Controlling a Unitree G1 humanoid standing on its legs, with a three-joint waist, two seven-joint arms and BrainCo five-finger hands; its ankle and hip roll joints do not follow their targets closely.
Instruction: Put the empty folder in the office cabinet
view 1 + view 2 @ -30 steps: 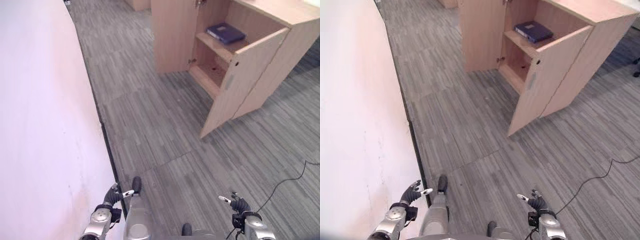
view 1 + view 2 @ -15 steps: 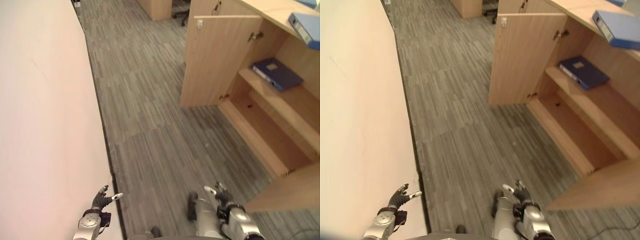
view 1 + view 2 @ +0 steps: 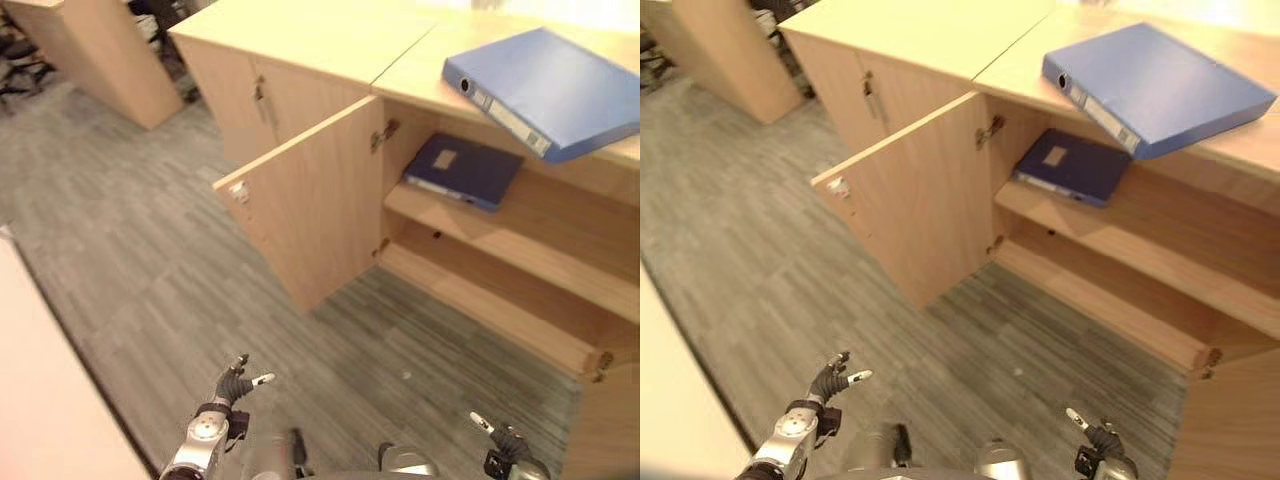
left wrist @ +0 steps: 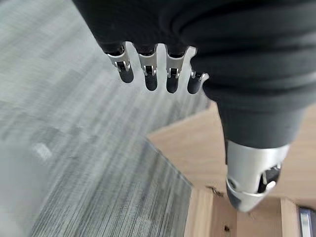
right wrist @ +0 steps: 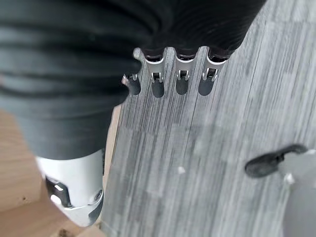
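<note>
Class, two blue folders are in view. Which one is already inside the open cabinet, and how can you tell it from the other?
The darker navy folder, lying flat on the upper shelf inside the cabinet. The lighter blue folder lies on the cabinet's top, overhanging its front edge.

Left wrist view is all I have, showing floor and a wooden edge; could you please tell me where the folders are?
Observer: A light blue folder lies on top of the cabinet, at its front edge.
Operator: Anything inside?
Observer: A dark blue folder lies flat on the upper shelf, behind the open door.
Operator: And the other arm?
Observer: The right robot hand is well above the floor, open and holding nothing.
</note>
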